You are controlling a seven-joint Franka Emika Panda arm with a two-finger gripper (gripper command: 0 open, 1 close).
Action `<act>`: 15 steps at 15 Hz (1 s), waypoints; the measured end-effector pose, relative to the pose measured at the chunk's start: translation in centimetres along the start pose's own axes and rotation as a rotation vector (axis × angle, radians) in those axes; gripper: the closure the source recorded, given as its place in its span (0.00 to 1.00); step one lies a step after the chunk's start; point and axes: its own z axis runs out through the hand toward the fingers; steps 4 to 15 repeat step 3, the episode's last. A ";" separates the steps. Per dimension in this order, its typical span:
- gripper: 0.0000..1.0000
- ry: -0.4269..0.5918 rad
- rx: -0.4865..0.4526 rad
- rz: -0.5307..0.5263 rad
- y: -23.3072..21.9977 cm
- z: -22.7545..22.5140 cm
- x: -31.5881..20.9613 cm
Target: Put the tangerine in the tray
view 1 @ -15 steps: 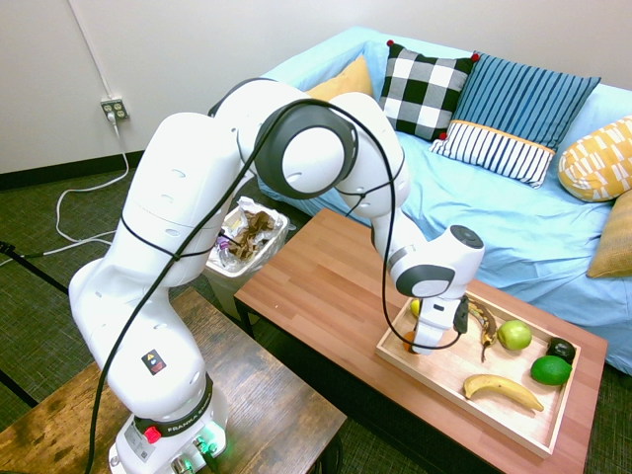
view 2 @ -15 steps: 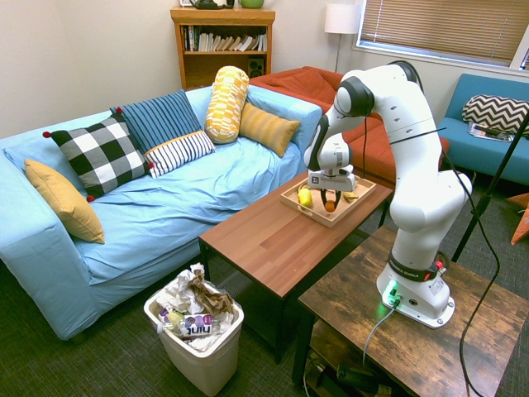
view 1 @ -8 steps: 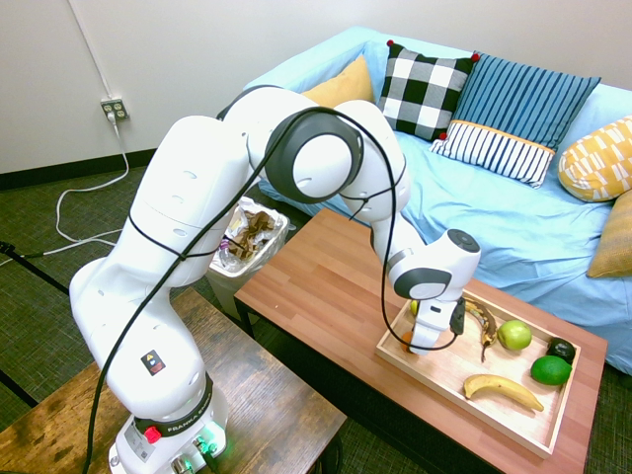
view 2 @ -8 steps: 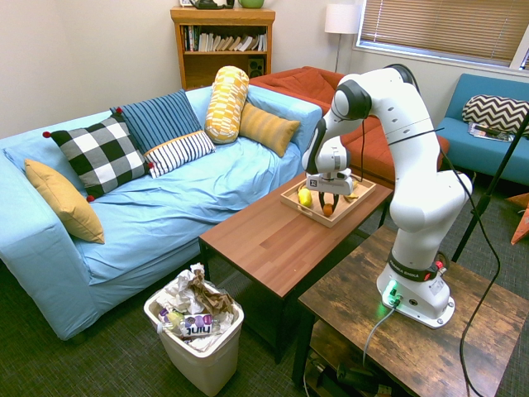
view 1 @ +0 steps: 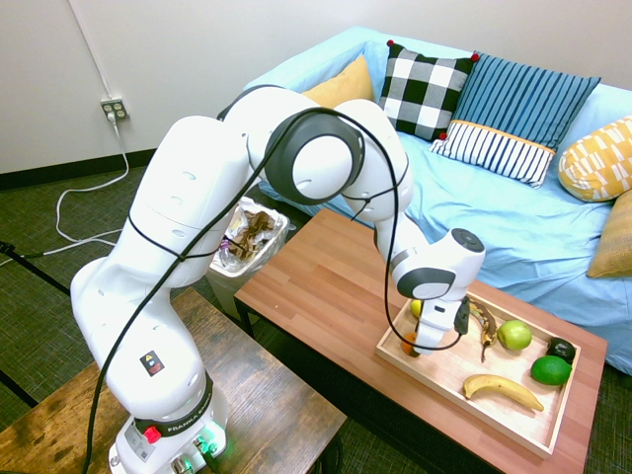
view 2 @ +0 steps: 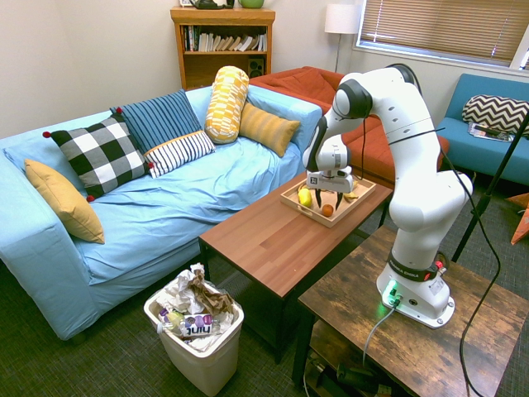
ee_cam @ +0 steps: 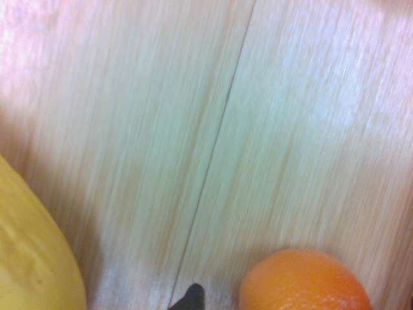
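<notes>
On the brown surface (view 2: 273, 236) we see the tangerine (view 2: 327, 210) lying in the tray (view 1: 513, 410) by a yellow fruit (view 2: 305, 197), our fingers (view 2: 316, 198) spread wide above it.

The first exterior view looks down from behind the arm's base, across the bench (view 1: 326, 286) toward the sofa (view 1: 513, 212). The second stands farther off, on the opposite side. Both share the tray (view 1: 474, 380). The wrist view, blurred, seems pressed close above its floor.
</notes>
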 end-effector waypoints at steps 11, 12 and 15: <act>0.00 -0.018 0.048 0.000 1.0 -4.0 1.2; 0.00 -0.018 0.048 0.000 1.0 -4.0 1.2; 0.00 -0.018 0.048 0.000 1.0 -4.0 1.2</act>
